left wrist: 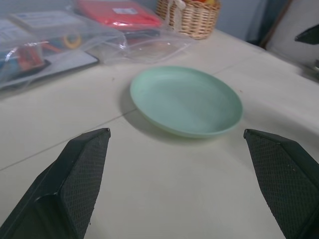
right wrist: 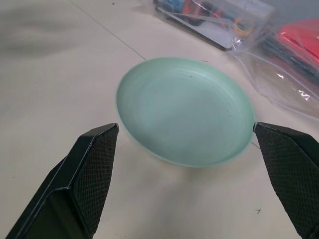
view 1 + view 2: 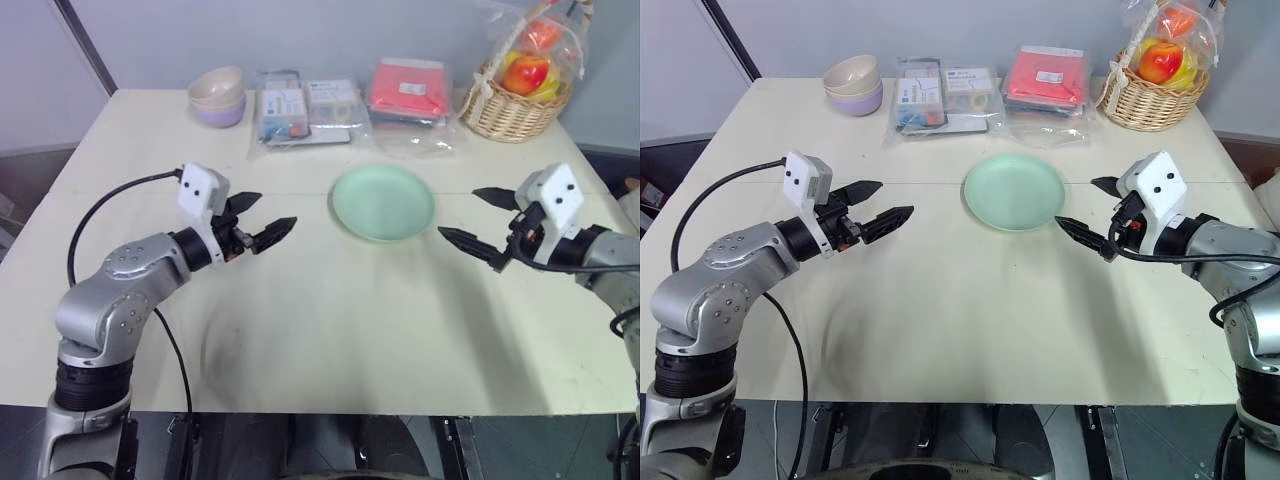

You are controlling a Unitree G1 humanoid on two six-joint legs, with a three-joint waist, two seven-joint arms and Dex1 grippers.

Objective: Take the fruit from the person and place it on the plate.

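Across the pale table (image 3: 330,330), the mint-green plate (image 3: 383,203) is lying bare between the left gripper (image 3: 258,220) and right gripper (image 3: 482,222), both spreading their fingers wide and holding nothing. No mango is being offered, so handover and placing are both waiting.

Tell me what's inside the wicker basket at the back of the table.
The wicker basket holds red-and-yellow fruits under clear wrapping. Its wall and the wrapping hide anything lower down.
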